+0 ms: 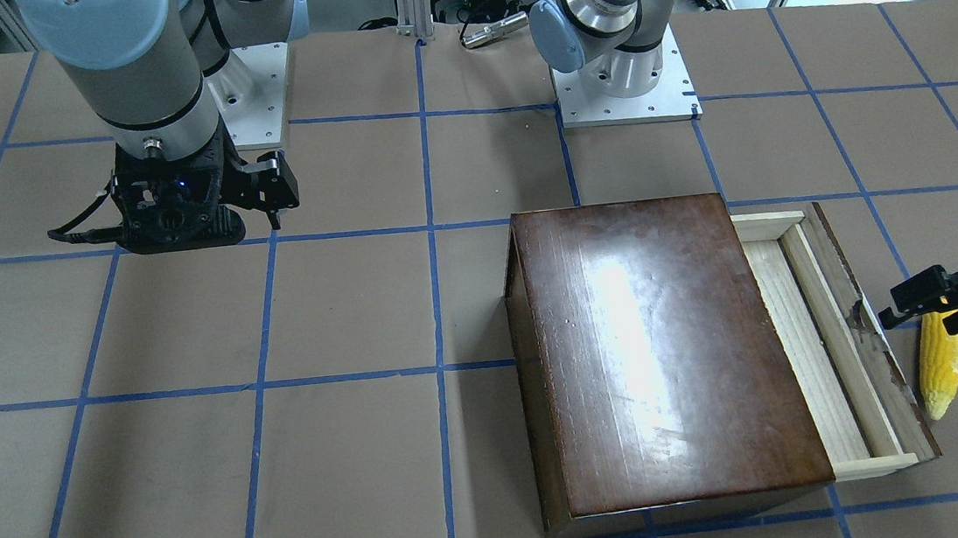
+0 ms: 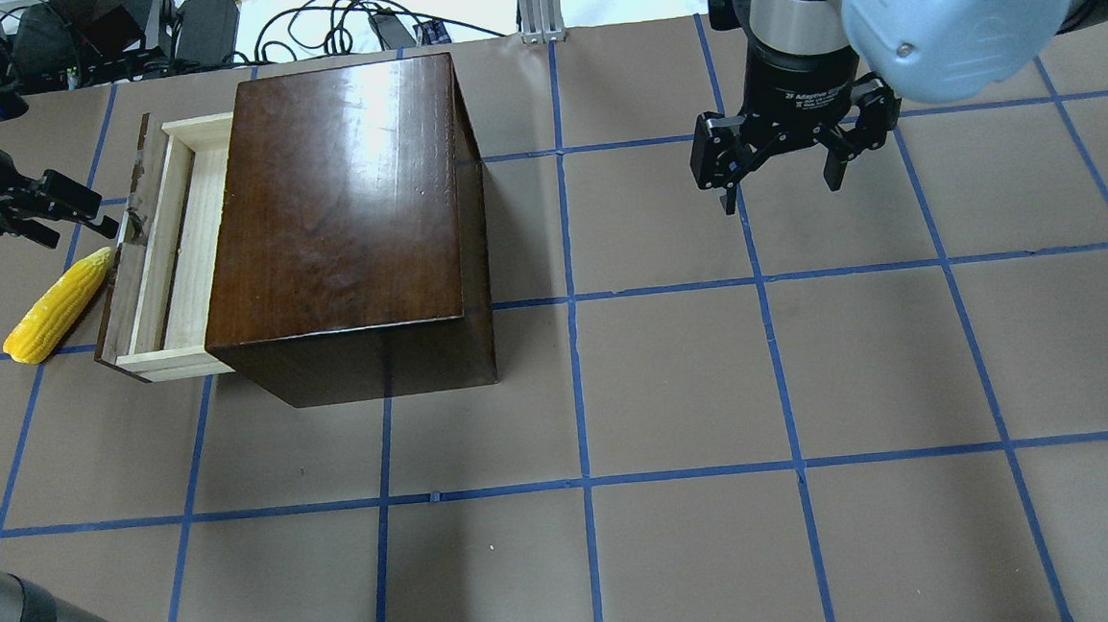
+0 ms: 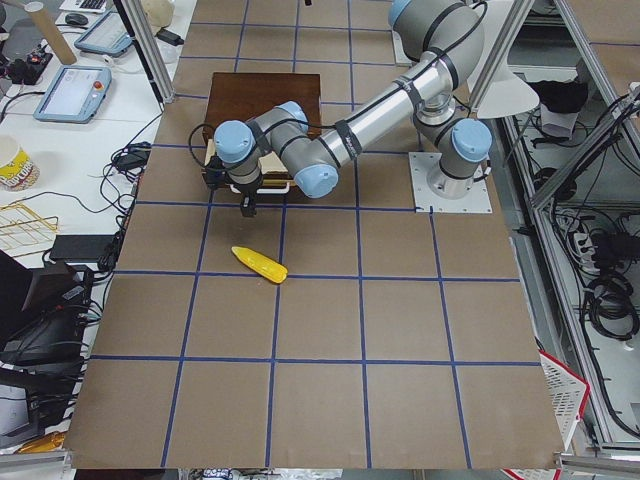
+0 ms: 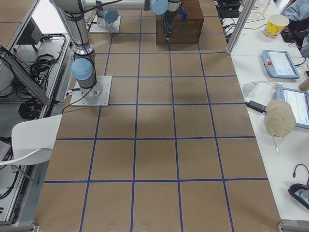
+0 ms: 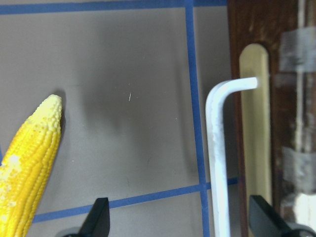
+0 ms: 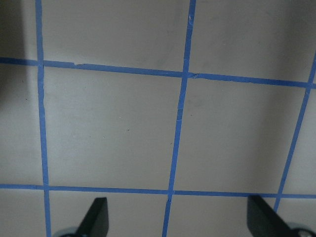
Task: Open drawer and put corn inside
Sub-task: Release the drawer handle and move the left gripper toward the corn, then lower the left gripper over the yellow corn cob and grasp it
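Our drawer (image 2: 171, 257) sits out, so our left gripper (image 2: 98, 214), wide and empty near the corn (image 2: 58, 306), can grab it; our right gripper (image 2: 779, 191) hangs far off, wide too.

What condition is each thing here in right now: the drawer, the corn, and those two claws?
drawer: pulled partway out of the cabinet; its exposed part looks empty.
corn: lying on the table just outside the drawer's front, not held.
left gripper: open, empty, near the drawer front by the corn.
right gripper: open, empty, above bare table.
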Robot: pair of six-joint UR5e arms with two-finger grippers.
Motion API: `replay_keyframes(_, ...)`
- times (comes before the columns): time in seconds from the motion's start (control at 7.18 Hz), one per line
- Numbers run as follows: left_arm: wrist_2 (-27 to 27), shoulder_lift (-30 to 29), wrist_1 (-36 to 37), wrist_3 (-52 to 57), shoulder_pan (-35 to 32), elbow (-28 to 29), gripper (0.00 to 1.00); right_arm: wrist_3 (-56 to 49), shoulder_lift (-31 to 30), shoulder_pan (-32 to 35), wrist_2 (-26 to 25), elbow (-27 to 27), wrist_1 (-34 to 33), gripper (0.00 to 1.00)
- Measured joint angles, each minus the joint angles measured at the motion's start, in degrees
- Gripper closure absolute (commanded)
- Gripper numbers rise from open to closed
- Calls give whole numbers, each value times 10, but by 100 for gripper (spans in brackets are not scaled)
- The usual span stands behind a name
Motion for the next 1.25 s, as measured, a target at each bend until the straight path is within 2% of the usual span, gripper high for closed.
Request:
replay_keyframes(0.28, 17, 5, -48, 11, 10, 51, 0, 0, 0, 0, 0, 0, 0, 0)
replay_keyframes(0.56, 49, -7, -53, 75, 37, 69, 0, 0, 0, 0, 0, 0, 0, 0)
replay_keyframes(0.84, 75, -24, -19, 166, 56, 60, 0, 0, 0, 0, 0, 0, 0, 0)
replay_keyframes(1.25, 103, -37, 65, 263, 67, 13, 0, 0, 0, 0, 0, 0, 0, 0)
